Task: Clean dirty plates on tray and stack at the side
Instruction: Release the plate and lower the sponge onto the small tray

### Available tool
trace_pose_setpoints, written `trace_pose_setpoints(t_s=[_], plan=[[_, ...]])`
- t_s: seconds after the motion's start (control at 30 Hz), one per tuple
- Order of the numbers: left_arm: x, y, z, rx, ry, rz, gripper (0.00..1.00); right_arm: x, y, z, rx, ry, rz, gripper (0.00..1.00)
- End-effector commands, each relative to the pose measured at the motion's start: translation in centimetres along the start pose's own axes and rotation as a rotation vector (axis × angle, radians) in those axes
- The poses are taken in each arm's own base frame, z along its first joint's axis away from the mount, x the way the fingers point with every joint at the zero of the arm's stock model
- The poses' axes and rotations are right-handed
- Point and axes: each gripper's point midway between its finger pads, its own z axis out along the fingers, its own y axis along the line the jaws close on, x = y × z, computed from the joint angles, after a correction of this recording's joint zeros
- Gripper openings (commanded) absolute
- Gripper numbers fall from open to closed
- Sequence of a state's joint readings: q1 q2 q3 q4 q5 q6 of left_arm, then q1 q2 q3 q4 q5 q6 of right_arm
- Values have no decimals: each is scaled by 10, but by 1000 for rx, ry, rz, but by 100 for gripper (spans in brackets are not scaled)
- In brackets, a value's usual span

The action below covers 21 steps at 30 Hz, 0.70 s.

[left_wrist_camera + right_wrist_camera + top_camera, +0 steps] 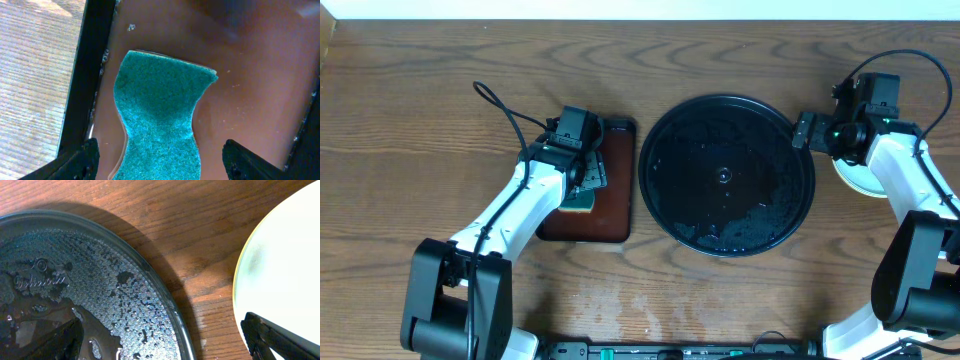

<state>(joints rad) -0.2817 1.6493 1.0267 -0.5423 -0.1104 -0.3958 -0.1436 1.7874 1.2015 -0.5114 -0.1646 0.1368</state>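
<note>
The black tray (pixel 725 175) sits at the table's centre, wet with droplets and with no plate on it. Its rim shows in the right wrist view (pixel 165 300). A pale plate (pixel 855 180) lies on the wood to the right of the tray, mostly hidden under the right arm. Its pale yellow-white edge shows in the right wrist view (pixel 285 265). I cannot tell how many plates are stacked there. My right gripper (pixel 823 140) (pixel 162 340) is open and empty, spanning the gap between tray rim and plate. My left gripper (pixel 582 180) (pixel 160 160) is open, its fingers on either side of a teal sponge (pixel 160 110).
The sponge lies on a dark-brown rectangular tray (pixel 615 205) to the left of the black tray. Its brown floor and black rim show in the left wrist view (pixel 250 75). Bare wooden table surrounds both trays.
</note>
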Motion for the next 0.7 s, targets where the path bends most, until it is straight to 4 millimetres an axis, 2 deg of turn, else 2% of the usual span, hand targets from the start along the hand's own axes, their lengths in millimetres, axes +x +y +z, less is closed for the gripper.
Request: trace_pose_setpoints(t_s=[0.0, 0.23, 0.3, 0.4, 0.5, 0.57, 0.67], plan=[[0, 2, 0, -7, 0, -4, 80, -4, 2, -6, -3, -18, -14, 99], [0, 2, 0, -7, 0, -4, 80, -5, 2, -10, -4, -25, -15, 99], [0, 2, 0, -7, 0, -4, 80, -8, 4, -16, -6, -41, -18, 99], [0, 2, 0, -7, 0, -4, 80, -16, 8, -35, -13, -90, -26, 99], [0, 2, 0, -7, 0, -4, 80, -31, 17, -70, -27, -184, -45, 99], [0, 2, 0, -7, 0, -4, 80, -39, 27, -102, -42, -265, -64, 99], [0, 2, 0, -7, -1, -4, 80, -47, 47, -161, -77, -411, -107, 99]])
